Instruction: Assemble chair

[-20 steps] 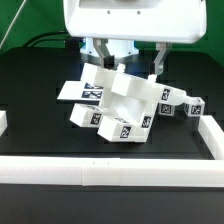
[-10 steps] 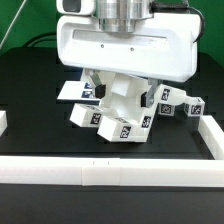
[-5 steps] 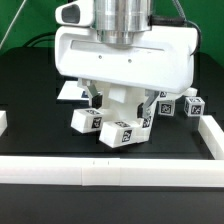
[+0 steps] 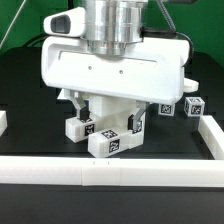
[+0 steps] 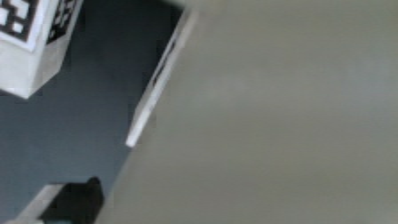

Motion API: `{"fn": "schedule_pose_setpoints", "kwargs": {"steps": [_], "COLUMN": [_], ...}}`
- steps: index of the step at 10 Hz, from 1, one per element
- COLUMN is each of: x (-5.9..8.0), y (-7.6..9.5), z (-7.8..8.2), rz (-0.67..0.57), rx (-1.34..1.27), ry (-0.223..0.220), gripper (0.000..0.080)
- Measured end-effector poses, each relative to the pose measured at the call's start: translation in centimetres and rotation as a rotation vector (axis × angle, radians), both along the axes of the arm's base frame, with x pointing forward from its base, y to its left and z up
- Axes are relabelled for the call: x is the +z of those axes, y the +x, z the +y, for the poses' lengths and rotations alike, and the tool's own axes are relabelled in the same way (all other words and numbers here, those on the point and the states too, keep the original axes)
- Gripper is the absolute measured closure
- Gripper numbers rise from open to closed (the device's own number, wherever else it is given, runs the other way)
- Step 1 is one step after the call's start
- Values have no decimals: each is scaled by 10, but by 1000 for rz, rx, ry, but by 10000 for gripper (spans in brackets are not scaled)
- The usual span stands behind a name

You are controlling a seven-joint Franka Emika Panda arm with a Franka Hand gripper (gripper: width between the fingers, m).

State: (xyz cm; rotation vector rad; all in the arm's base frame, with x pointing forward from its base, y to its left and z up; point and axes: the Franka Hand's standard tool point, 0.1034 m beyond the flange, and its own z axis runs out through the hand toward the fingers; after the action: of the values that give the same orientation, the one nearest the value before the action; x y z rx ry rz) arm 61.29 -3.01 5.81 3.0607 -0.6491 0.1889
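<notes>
Black table ringed by white rails holds the chair parts, with the gripper low over them, fingers spread either side of one block.

White blocky chair pieces with black-and-white square tags, clustered just behind the front border rail, upper parts hidden, nearest block tilted with its tag showing, two small tagged blocks farther behind the rail, toward the exterior view's right, apart from the cluster.

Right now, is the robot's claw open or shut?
Open: the gripper has dark fingers standing wide apart, white chair pieces between them.
</notes>
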Motion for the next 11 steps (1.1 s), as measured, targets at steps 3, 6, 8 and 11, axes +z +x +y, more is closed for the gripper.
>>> {"fn": "schedule_pose_setpoints", "kwargs": {"steps": [3, 6, 8, 11], "x": [21, 48, 64, 76], "y": [3, -7, -20, -40], "z": [-13, -16, -14, 10], "rz": [41, 101, 201, 295], "rx": [3, -42, -97, -185], "ry": [23, 64, 141, 248], "gripper": [150, 150, 150, 150]}}
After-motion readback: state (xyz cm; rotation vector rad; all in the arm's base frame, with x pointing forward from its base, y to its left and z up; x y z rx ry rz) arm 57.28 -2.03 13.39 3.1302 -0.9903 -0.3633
